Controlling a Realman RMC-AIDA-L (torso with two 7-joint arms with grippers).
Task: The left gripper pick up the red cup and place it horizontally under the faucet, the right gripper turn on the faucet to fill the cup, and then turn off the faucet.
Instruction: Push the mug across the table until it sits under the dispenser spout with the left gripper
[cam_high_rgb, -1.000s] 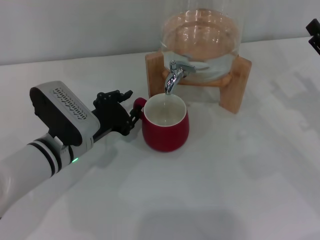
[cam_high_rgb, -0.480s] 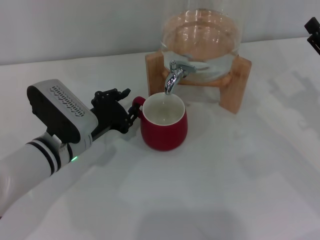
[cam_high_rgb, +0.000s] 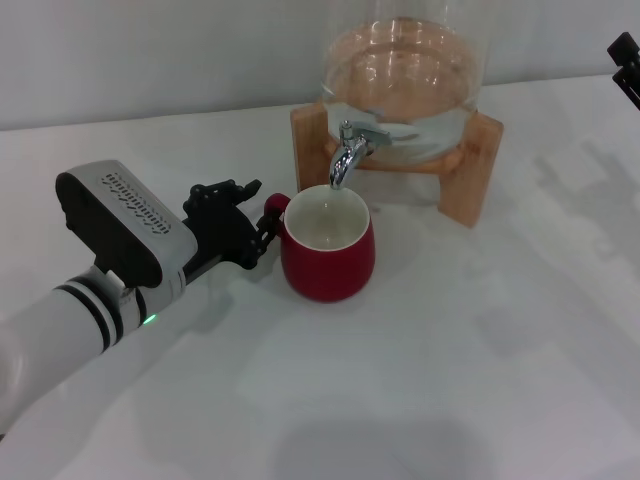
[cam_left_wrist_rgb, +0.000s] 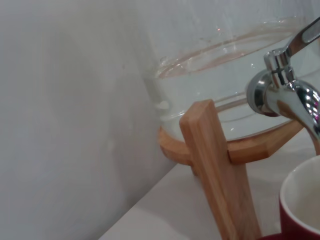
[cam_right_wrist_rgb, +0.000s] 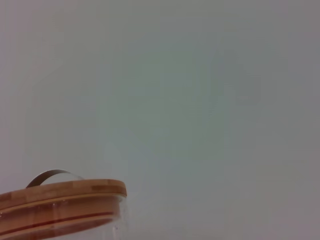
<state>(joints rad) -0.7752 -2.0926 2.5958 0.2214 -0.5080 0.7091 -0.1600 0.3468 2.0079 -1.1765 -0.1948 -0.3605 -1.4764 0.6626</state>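
Observation:
The red cup (cam_high_rgb: 328, 262) stands upright on the white table with its mouth right under the spout of the chrome faucet (cam_high_rgb: 348, 150). My left gripper (cam_high_rgb: 262, 225) is at the cup's left side, its black claw closed around the small loop handle. In the left wrist view the faucet (cam_left_wrist_rgb: 287, 95) is close and the cup's rim (cam_left_wrist_rgb: 302, 200) shows just under it. Only a black tip of my right gripper (cam_high_rgb: 627, 55) shows at the far right edge of the head view, well away from the faucet.
The glass jar (cam_high_rgb: 400, 70) of water sits in a wooden stand (cam_high_rgb: 470, 190) at the back of the table, behind the cup. The right wrist view shows only the jar's wooden lid (cam_right_wrist_rgb: 60, 192) against a plain wall.
The left gripper and the cup shifted slightly left together a second ago, then held still. The right gripper's tip has barely moved.

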